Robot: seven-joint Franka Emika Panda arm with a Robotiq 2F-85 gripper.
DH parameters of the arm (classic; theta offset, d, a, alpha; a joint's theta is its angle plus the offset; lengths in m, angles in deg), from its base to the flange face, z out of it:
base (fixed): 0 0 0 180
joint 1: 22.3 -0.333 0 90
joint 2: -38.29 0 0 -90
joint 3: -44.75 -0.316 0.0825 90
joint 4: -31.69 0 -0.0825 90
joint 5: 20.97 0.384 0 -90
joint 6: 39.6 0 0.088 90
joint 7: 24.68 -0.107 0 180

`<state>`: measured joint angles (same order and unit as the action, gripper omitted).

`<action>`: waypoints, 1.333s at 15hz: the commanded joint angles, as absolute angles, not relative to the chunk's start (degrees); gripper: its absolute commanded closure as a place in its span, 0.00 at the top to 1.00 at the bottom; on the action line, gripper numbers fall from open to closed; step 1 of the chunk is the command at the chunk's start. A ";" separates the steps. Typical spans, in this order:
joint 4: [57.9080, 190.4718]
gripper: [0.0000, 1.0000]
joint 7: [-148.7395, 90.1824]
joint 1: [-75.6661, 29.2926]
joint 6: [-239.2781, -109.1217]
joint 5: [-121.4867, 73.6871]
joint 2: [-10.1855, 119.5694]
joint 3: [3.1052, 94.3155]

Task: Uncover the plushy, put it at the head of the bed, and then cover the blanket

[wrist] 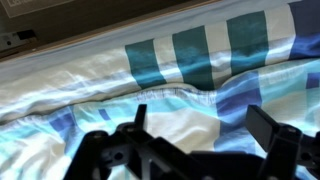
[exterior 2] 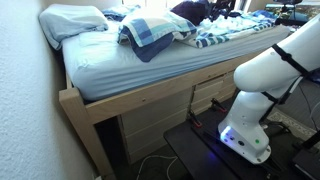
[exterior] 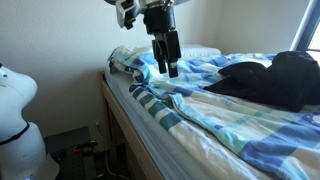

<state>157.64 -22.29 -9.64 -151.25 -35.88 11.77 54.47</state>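
The blue, light-blue and white striped blanket (exterior: 215, 105) lies rumpled over the bed (exterior: 150, 135); it is bunched in a heap near the pillow in an exterior view (exterior 2: 150, 35). My gripper (exterior: 166, 68) hangs open and empty just above the blanket's upper edge, near the middle of the bed. In the wrist view the two fingers (wrist: 205, 130) are spread over a white and blue patch of blanket (wrist: 190, 70), holding nothing. The plushy is hidden in every view. The gripper shows partly in the view from the side of the bed.
A white pillow (exterior: 200, 52) (exterior 2: 75, 20) lies at the head of the bed. A black bundle of fabric (exterior: 275, 80) (exterior 2: 190, 12) lies on the blanket farther along. The pale wooden side frame (exterior 2: 150, 98) runs along the bed. The white robot base (exterior 2: 262, 90) stands beside it.
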 commanded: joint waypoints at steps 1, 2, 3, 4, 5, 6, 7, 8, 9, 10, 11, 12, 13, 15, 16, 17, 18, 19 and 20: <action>156.49 1.00 -20.34 -10.89 -150.36 -37.45 8.91 53.14; 156.50 1.00 -20.01 -11.38 -150.19 -37.71 7.85 52.59; 156.51 1.00 -20.07 -11.85 -149.62 -38.10 6.63 51.72; 156.83 1.00 -19.95 -12.34 -149.22 -39.09 4.94 50.47; 157.08 1.00 -19.44 -12.90 -149.16 -39.89 3.58 49.63; 157.20 1.00 -19.07 -13.47 -149.12 -40.65 2.47 48.86; 157.23 1.00 -18.65 -14.20 -148.99 -41.06 1.39 48.22; 157.81 1.00 -18.23 -14.93 -149.62 -42.00 0.28 47.39; 158.53 1.00 -17.69 -15.64 -150.43 -43.19 -0.78 46.63; 159.14 1.00 -16.49 -16.77 -150.97 -43.61 -1.77 46.28; 159.84 1.00 -15.54 -17.83 -151.66 -44.04 -2.81 46.01; 160.55 1.00 -14.48 -18.92 -152.21 -44.08 -3.70 45.93; 161.05 1.00 -13.53 -20.12 -152.63 -43.80 -4.37 45.84; 162.54 1.00 -10.89 -23.67 -154.48 -40.66 -6.19 46.86; 163.35 1.00 -9.82 -25.25 -155.37 -39.34 -7.27 47.00; 163.78 1.00 -8.45 -26.88 -156.10 -37.83 -7.93 47.29; 164.25 1.00 -7.01 -28.51 -156.39 -36.15 -8.70 47.49; 164.62 1.00 -5.75 -29.71 -156.48 -34.97 -9.33 47.60; 164.67 1.00 -4.32 -30.75 -156.27 -33.91 -9.65 47.99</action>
